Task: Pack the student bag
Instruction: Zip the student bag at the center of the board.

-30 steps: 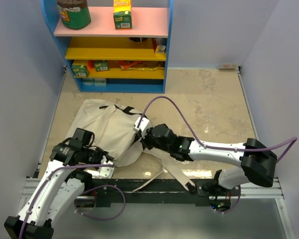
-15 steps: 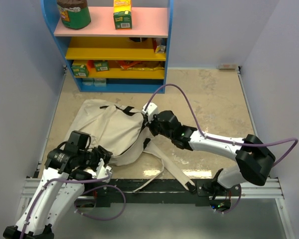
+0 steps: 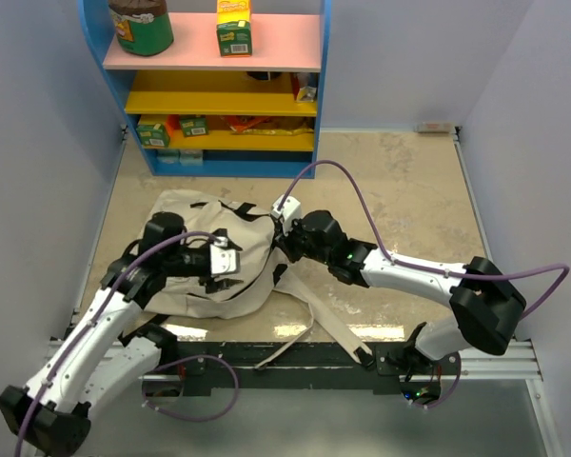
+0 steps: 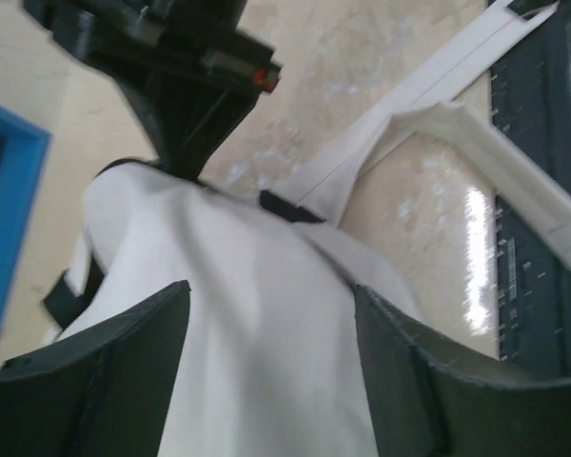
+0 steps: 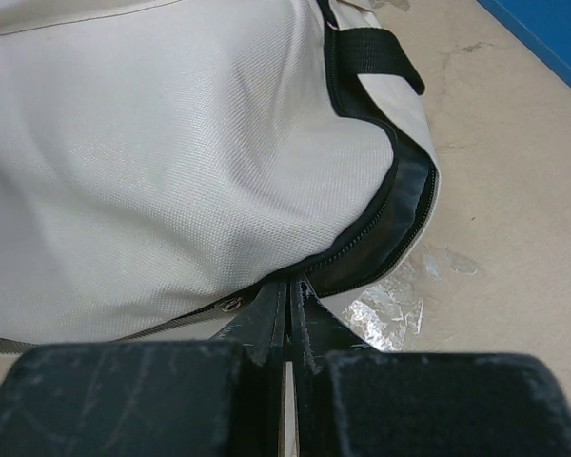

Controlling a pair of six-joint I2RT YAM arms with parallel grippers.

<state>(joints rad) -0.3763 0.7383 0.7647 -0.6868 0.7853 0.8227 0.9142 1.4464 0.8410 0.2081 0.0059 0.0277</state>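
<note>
A beige marbled tabletop (image 3: 400, 181) fills the middle of the top view. In its left centre lies a large soft beige canvas bag (image 3: 195, 300), slumped low. Its long beige webbing straps (image 3: 335, 326) trail over the surface toward a black rail (image 3: 295, 354) at the bottom centre. At the upper left a blue shelf unit (image 3: 233, 168) stands on the tabletop. Its pink top board (image 3: 276, 43) carries a dark jar with a green label (image 3: 140, 24) and a yellow-green carton (image 3: 234, 27).

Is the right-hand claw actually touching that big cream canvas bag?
Touching. The right wrist view shows the shut right gripper pinching the black zip edge of the cream canvas bag.
</note>
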